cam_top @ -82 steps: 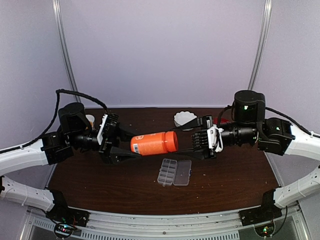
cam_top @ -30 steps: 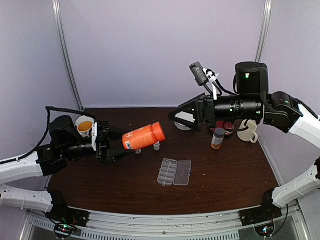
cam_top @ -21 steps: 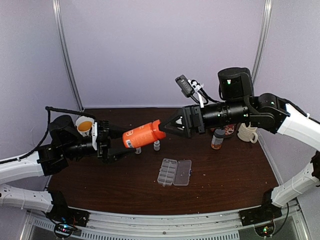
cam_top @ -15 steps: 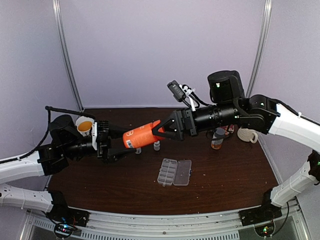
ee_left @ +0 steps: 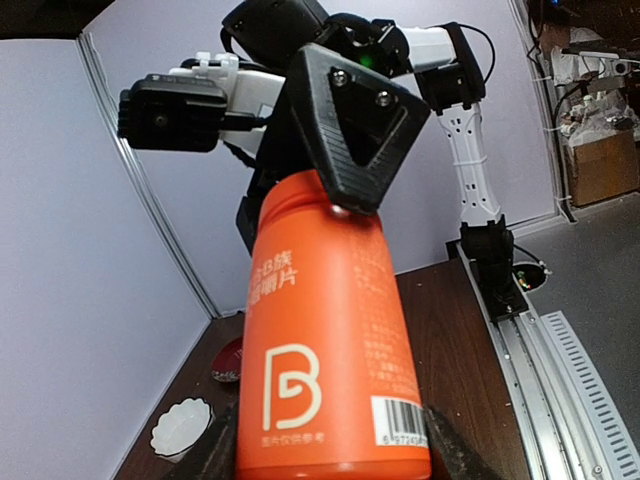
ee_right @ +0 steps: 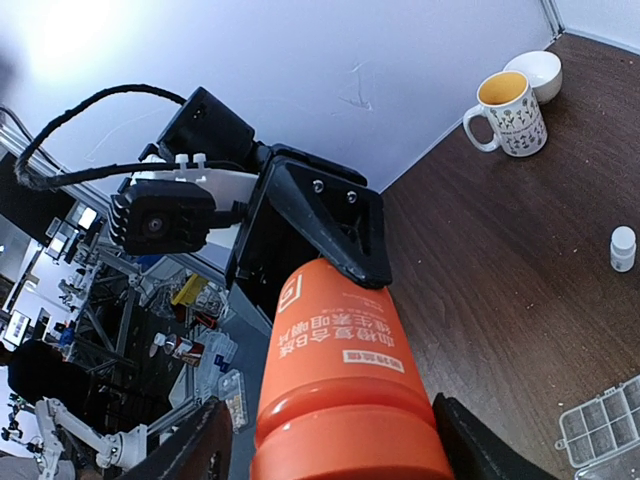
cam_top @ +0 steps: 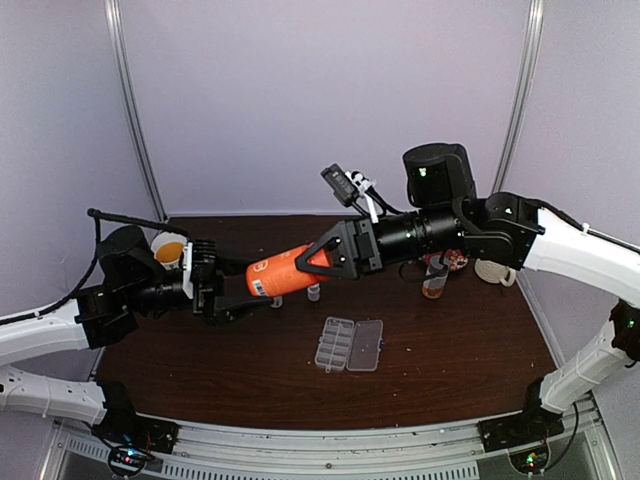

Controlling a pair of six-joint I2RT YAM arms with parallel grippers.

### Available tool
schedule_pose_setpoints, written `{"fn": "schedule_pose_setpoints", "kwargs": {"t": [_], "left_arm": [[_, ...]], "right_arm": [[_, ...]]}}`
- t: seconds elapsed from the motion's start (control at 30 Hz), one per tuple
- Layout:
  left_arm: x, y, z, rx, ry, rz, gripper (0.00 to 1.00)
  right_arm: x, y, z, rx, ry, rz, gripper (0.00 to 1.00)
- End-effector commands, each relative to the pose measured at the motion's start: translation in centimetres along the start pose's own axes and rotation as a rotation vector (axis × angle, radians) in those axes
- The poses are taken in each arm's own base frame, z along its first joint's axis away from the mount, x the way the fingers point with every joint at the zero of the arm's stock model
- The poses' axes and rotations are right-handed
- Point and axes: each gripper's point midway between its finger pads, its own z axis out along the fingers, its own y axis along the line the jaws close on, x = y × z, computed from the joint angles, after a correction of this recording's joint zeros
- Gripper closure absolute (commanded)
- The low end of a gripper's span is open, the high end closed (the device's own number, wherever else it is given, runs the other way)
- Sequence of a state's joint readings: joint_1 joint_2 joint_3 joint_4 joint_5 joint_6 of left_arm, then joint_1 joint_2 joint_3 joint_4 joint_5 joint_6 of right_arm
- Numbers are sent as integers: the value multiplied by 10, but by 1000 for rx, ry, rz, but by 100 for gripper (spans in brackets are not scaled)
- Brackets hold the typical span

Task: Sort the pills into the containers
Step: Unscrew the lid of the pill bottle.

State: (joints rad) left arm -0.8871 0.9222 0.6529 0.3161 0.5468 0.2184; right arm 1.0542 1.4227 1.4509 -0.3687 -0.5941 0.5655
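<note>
Orange plastic sits clamped in my left gripper [cam_top: 245,292]: the bottle [cam_top: 285,272], gripped by its base and tilted above the table [cam_top: 200,370]. My right gripper [cam_top: 318,258] straddles the cap end; I cannot tell whether its jaws press on it. Nearer me, the clear organiser box [cam_top: 349,344] lies open on the table, well apart from the bottle. The pills are too small for me to make out.

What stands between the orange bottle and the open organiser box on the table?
Two small white-capped vials. The left hand holds the orange bottle in the air, beyond and left of the organiser box, whose lid lies open. The bottle's cap is on, between the fingers of the right hand.
</note>
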Motion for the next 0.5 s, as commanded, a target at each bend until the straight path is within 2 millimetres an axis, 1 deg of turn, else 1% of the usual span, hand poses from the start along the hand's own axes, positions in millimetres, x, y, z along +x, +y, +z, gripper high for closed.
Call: {"fn": "schedule_pose_setpoints", "kwargs": {"t": [0.0, 0.2, 0.27, 0.3, 0.37, 0.4, 0.47], "left_arm": [[-28, 12, -1, -31, -76, 62, 100], [-24, 15, 0, -48, -52, 57, 100], [-21, 16, 1, -53, -37, 48, 100], [-18, 17, 2, -55, -26, 40, 95], [-15, 19, 4, -57, -7, 25, 81], [-12, 19, 4, -57, 6, 17, 71], [-9, 22, 6, -69, 28, 0, 61]], "right_arm": [[-5, 15, 2, -57, 3, -4, 37], [1, 7, 7, -29, 42, 17, 56], [2, 4, 7, -12, 49, 18, 57], [3, 3, 8, -8, 52, 19, 57], [2, 1, 7, 2, 51, 19, 58], [3, 0, 8, 8, 53, 20, 59], [3, -1, 8, 16, 59, 23, 60]]}}
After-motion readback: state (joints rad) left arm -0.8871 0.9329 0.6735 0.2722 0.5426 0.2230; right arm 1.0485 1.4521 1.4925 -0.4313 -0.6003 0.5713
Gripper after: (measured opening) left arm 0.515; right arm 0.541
